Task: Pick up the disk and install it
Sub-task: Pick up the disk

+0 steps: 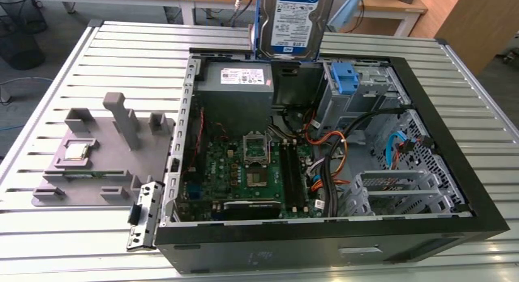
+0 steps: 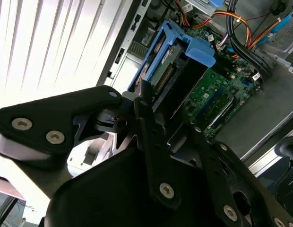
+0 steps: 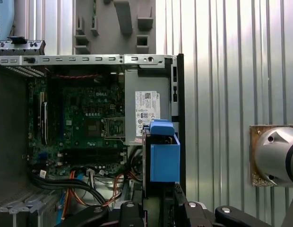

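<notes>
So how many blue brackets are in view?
2. One frames the disk, held in the claw above the case; the other bracket sits in the drive bay. More may be hidden inside the bay.

A white label point(image 1: 296, 8) with a blue band is carried on the disk point(image 1: 290, 27); its print is too fine to be read. A printed white sticker point(image 3: 147, 113) is fixed to the power-supply box point(image 3: 142, 82). Lettering is printed on the motherboard point(image 3: 85, 118) and on the arm's pale blue cover point(image 3: 2, 19).

Silver disk point(image 1: 296, 20), blue-banded white label, blue bracket point(image 3: 164, 158).
</notes>
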Controlling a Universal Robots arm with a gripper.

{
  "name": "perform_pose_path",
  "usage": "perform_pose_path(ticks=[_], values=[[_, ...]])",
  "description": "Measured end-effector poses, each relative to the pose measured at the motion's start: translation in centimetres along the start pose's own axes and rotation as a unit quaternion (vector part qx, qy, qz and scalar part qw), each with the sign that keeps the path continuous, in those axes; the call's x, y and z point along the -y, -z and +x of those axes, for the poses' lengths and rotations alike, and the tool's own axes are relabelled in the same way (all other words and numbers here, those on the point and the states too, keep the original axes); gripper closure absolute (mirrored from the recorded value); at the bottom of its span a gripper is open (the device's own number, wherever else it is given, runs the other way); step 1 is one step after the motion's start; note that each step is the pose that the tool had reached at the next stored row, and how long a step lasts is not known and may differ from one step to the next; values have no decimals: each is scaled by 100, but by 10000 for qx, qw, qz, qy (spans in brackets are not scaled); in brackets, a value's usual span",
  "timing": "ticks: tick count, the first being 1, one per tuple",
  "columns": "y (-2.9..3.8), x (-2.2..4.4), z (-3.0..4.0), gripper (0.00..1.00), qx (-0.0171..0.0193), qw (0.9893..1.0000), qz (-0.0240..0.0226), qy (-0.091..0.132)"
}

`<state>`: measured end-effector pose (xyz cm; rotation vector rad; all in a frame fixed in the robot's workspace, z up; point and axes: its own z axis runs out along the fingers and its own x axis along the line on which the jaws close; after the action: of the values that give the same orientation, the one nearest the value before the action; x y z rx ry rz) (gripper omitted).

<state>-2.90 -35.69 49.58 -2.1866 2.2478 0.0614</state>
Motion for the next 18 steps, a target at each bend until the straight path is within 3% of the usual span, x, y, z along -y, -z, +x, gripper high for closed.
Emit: perform_pose_path(ticks=[7,18], values=[[2,42,20,65,-1,10000,0,0],[5,93,131,65,0,10000,0,0]])
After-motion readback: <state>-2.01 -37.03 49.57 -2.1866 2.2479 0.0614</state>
